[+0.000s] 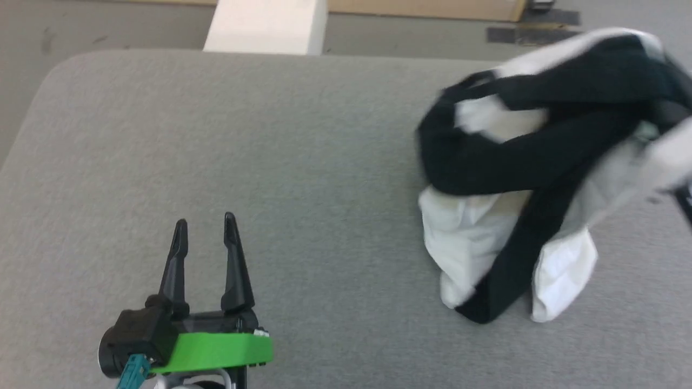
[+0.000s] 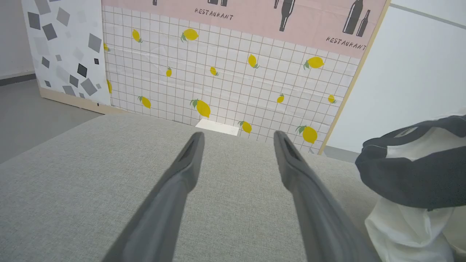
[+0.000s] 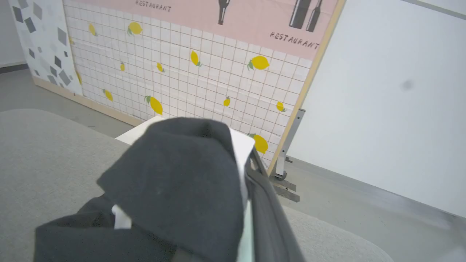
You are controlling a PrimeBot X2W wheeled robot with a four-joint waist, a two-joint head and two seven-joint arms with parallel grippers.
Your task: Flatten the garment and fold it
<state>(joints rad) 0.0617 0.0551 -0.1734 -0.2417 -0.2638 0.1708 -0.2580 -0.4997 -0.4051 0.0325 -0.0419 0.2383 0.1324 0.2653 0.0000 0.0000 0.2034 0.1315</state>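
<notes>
Your left claw (image 1: 205,219) stands wide and empty at the lower left of the head frame, fingers pointing up the frame. Everything you need lies to its right. The bunched white shirt with long black sleeves (image 1: 513,162) sits well apart from it across the grey cloth-covered bench (image 1: 297,151), and its heap slants from the lower middle-right up to the upper right corner. Your right claw (image 3: 251,163) is the nearer one, clamped on the shirt's raised end.
</notes>
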